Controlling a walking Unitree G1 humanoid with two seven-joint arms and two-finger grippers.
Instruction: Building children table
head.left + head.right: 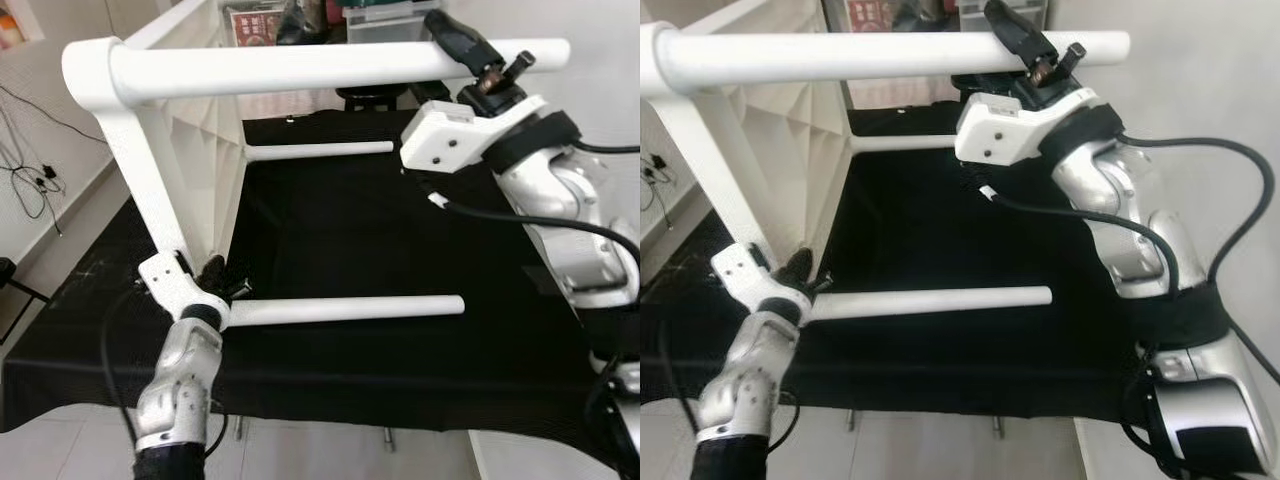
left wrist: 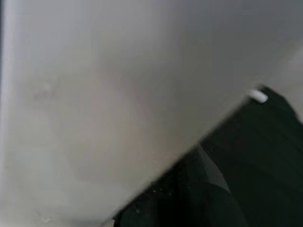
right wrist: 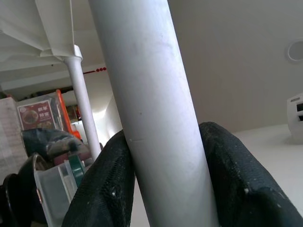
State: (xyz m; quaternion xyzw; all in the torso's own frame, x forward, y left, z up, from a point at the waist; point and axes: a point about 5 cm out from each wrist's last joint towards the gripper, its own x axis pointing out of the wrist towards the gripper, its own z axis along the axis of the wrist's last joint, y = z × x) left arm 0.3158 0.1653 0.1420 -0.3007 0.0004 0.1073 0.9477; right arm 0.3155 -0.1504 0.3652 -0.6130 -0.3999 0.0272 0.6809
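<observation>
Four-legged white children's table (image 1: 190,150) lies on its side on the black-covered bench (image 1: 350,240), near its left edge | right gripper (image 1: 478,52) clamped around upper leg (image 1: 320,68) | left gripper (image 1: 215,280) at lower leg's (image 1: 350,309) base, jaw state unclear

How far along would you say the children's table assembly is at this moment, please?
Mostly assembled: the white tabletop stands on its side on the black cloth, with four legs attached. In hand: the right gripper is clamped on the upper leg, and the left gripper is at the base of the lower leg. Left: probably setting the table upright; whether the joints are tight cannot be seen.
</observation>
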